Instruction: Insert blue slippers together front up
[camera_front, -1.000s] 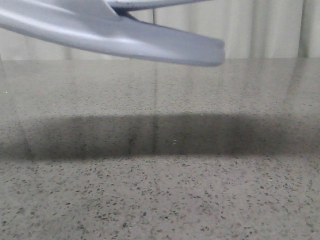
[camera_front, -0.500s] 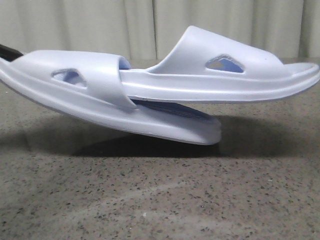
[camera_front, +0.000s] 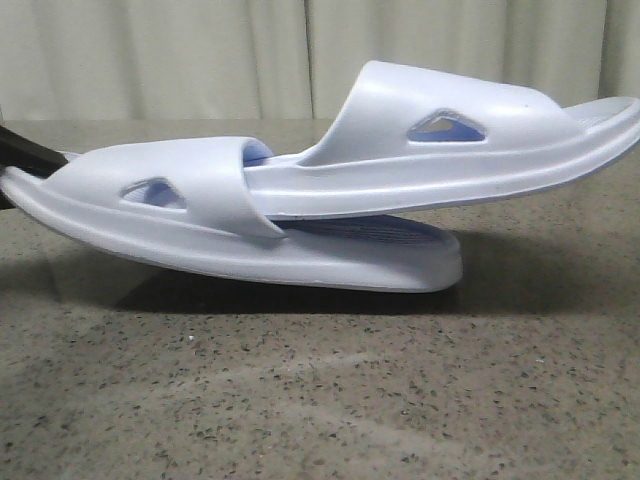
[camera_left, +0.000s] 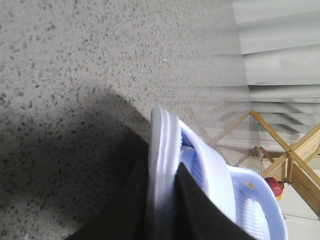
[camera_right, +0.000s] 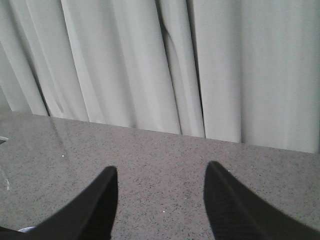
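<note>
Now sitting lower and filling the front view: the blue slippers (camera_front: 300, 200), nested one into the other, where a second ago only parts of both were showing at the upper edge, and half a second ago the pair was hanging higher with its left end raised more. Resting now with the right tip of the lower slipper (camera_front: 230, 235) down close to the speckled table (camera_front: 320, 400), whether touching it or just above its dark shadow cannot be told; tilting up toward the left. Passing through the strap of the lower one, the upper slipper (camera_front: 450, 150), its far end reaching out to the right, above the table. Gripping the left end of the lower slipper, the left claw (camera_left: 162, 205), its two dark fingers (camera_left: 197, 210) pressing the sole from both sides in the left wrist view; a dark part of it also showing at the left edge of the front view. Hanging apart from the slippers, the right claw (camera_right: 160, 200), released, its fingers spread wide with only table and the pale curtain (camera_right: 160, 60) between them.
</note>
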